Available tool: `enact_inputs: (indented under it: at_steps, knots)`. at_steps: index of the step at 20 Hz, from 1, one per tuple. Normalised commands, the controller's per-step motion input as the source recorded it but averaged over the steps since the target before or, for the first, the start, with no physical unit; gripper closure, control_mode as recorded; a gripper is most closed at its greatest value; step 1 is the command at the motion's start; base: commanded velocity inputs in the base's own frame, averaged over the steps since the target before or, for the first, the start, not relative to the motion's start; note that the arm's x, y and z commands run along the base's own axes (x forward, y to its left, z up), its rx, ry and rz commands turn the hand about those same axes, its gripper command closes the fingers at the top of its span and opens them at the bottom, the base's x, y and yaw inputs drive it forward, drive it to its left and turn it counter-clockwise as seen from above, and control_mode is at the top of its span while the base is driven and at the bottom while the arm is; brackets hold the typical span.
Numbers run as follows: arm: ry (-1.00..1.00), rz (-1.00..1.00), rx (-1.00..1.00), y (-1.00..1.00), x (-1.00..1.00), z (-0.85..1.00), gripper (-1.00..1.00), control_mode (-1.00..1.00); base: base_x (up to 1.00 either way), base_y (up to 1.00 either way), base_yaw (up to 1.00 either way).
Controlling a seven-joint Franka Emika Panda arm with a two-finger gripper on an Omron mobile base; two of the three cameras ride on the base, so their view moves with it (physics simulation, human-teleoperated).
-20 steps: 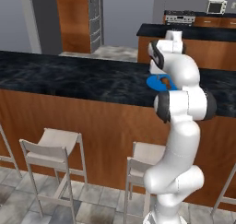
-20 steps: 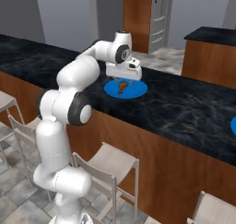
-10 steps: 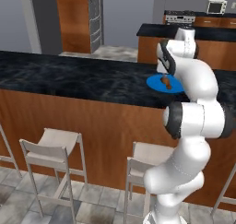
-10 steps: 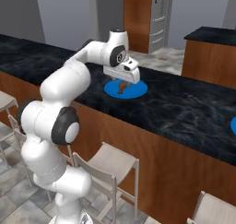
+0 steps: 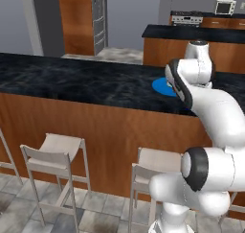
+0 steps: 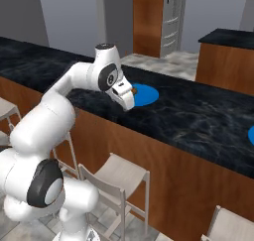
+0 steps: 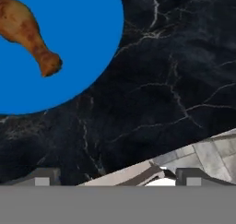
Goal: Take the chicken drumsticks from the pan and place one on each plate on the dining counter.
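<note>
The claw [image 7: 115,176] hangs wide apart with nothing between its tips, over the near edge of the black marbled counter [image 7: 175,61]. Toward 11 o'clock from it in the hand view, 1 drumstick [image 7: 27,32] lies on a blue plate [image 7: 87,43], thin bone end nearest the claw. At 3 o'clock along the counter, a 2nd blue plate [image 6: 251,135] sits well apart.

Kitchen: dining counter [image 5: 72,81], stools [image 5: 52,153], microwave [image 5: 224,6].

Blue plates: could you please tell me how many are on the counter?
2. One plate sits beside the claw, holding a drumstick; the other plate is cut by the right edge of the right base view.
</note>
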Motion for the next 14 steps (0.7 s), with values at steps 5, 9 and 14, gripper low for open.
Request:
enact_inputs:
  at_steps: [5,9,14]
  knots:
    - [-0.08,-0.31,0.0,0.21,-1.0,-0.18,-1.0,-1.0,0.0,0.0,0.0]
    - [-0.06,-0.3,0.01,0.23,-1.0,-0.25,-1.0,-1.0,0.0,0.0,0.0]
    - [0.03,-0.21,0.0,0.21,-0.63,-0.35,-1.0,-1.0,0.0,0.0,0.0]
